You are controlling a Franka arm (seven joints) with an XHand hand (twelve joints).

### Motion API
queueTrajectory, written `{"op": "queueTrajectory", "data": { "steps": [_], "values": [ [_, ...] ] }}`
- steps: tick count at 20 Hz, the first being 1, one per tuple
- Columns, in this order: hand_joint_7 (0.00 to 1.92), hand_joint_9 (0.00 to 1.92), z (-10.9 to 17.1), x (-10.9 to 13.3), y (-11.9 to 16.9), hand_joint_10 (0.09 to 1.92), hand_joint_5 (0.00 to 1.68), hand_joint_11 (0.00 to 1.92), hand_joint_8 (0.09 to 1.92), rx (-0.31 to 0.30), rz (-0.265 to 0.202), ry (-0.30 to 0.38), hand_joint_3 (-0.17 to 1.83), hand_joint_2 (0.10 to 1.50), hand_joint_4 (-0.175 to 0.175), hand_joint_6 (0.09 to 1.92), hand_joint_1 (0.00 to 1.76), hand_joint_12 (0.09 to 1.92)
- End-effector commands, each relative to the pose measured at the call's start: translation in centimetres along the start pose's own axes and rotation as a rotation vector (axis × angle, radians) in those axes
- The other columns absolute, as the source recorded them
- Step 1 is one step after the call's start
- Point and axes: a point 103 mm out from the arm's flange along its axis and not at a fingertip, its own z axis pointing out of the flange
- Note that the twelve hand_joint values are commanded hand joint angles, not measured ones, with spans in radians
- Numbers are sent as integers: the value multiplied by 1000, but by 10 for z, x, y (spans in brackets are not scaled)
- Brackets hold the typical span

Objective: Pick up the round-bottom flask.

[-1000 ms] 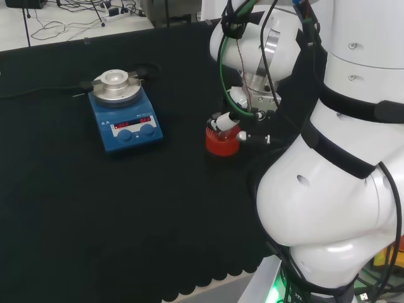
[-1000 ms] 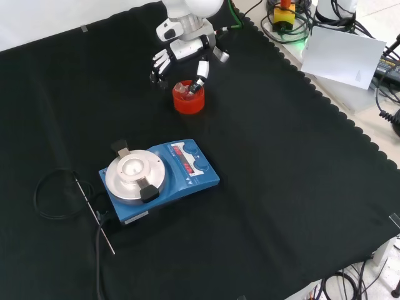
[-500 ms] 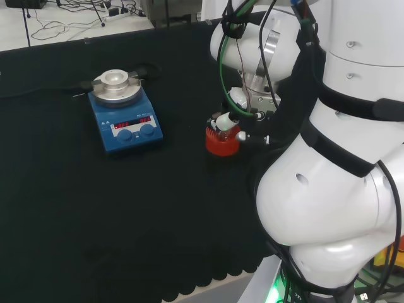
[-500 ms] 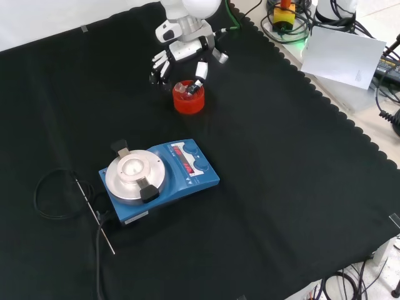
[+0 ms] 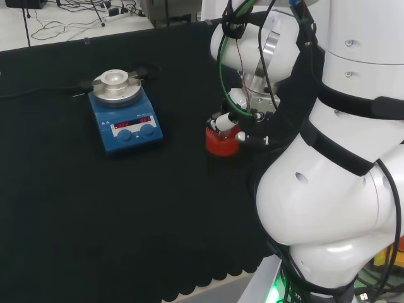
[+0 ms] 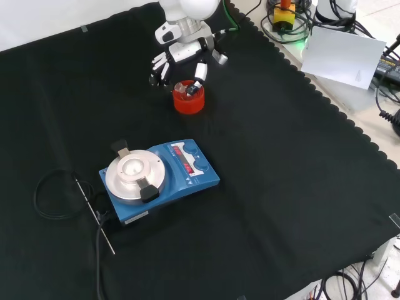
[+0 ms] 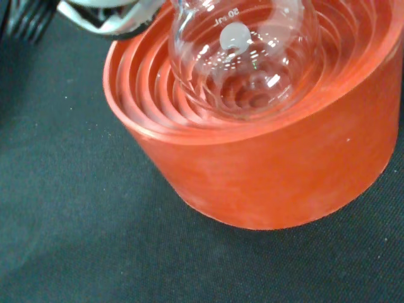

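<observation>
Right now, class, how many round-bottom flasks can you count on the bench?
1. The round-bottom flask sits in the red ribbed stand, under the hand. Clear glass is hard to spot, so others could go unseen.

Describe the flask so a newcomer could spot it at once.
Start at the blue hotplate on the black cloth. Beyond it in the front view stands a red ribbed stand, right under the hand. The flask is the clear glass bulb sitting in that stand.

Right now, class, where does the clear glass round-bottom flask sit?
The clear glass round-bottom flask sits in the red ribbed ring stand, beyond the blue hotplate in the front view, beneath the hand.
</observation>
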Motion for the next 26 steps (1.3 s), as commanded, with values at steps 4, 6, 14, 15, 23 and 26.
{"op": "queueTrajectory", "data": {
  "steps": [4, 6, 14, 15, 23, 26],
  "values": [
    [217, 461, 1, 1, 2, 731, 799, 132, 746, -3, 2, -12, 533, 669, -113, 899, 770, 1423],
    [219, 465, 1, 1, 3, 731, 807, 134, 747, -8, 1, -12, 537, 682, -114, 901, 772, 1423],
    [243, 492, 0, 3, 5, 718, 898, 150, 744, -14, 4, -25, 538, 782, -115, 831, 785, 1415],
    [249, 498, 1, 3, 4, 715, 925, 154, 743, -13, 3, -29, 536, 795, -113, 818, 789, 1414],
    [322, 565, -4, 3, 0, 670, 1147, 191, 723, -31, -16, -10, 743, 727, 174, 1109, 981, 1396],
    [353, 591, -10, 8, 0, 666, 1264, 209, 733, -28, -33, 15, 630, 821, 174, 1203, 878, 1394]
  ]
}}
